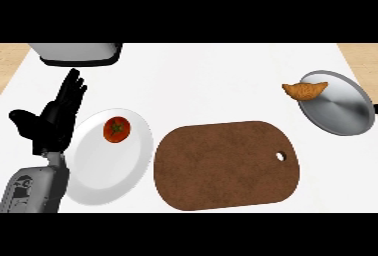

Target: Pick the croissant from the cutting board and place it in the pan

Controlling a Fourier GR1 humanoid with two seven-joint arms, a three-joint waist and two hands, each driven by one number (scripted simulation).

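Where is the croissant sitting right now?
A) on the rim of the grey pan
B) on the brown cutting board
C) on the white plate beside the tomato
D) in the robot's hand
A: the croissant lies over the upper left rim of the pan.

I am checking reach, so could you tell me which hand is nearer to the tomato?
Left. The left hand rests open just left of the tomato on the plate; the right hand is out of view.

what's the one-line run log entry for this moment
golden croissant: on grey round pan rim | brown wooden cutting board: bare | left hand: open, resting beside white plate | right hand: not in view
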